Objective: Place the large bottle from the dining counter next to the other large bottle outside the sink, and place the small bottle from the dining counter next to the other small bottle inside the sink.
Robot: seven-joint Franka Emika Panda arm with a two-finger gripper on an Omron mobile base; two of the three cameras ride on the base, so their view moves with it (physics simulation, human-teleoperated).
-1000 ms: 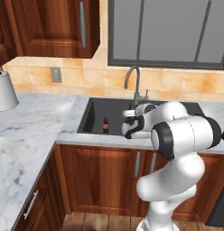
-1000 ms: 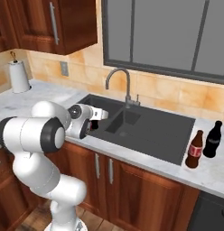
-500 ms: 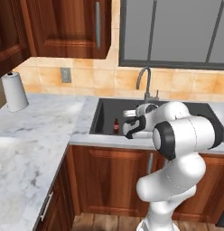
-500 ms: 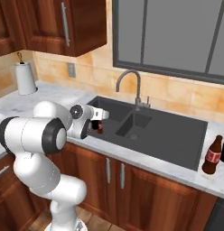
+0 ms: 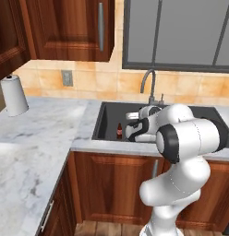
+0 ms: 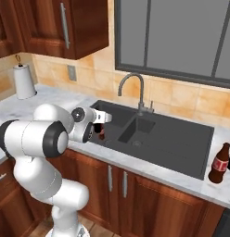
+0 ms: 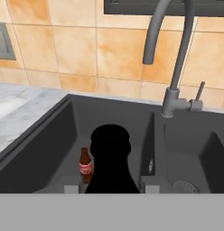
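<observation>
Kitchen: base view shifted since a second ago, sink (image 5: 107, 120) now further right.
Gripper (image 7: 111, 189): clamped on black bottle (image 7: 111, 155), over left basin.
Other small bottle (image 7: 85, 166): at 9 o'clock, just beside.
Meaning: small bottle (image 6: 219, 163) placed at 3 o'clock; release pending.

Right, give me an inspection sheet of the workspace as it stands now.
Surface: marble worktop around a dark sink with a curved tap.
Job's things: small black bottle held between the fingertips at the sink's near edge; another small bottle, red label, stands in the basin behind it. Brown red-labelled bottle stands on the worktop right of the sink.
Clutter: paper towel roll on the worktop by the wall.
Gripper: gripper shut on the small black bottle.
Cables: nothing seen.
Surroundings: wooden cabinets, tiled wall, wall socket, window.
</observation>
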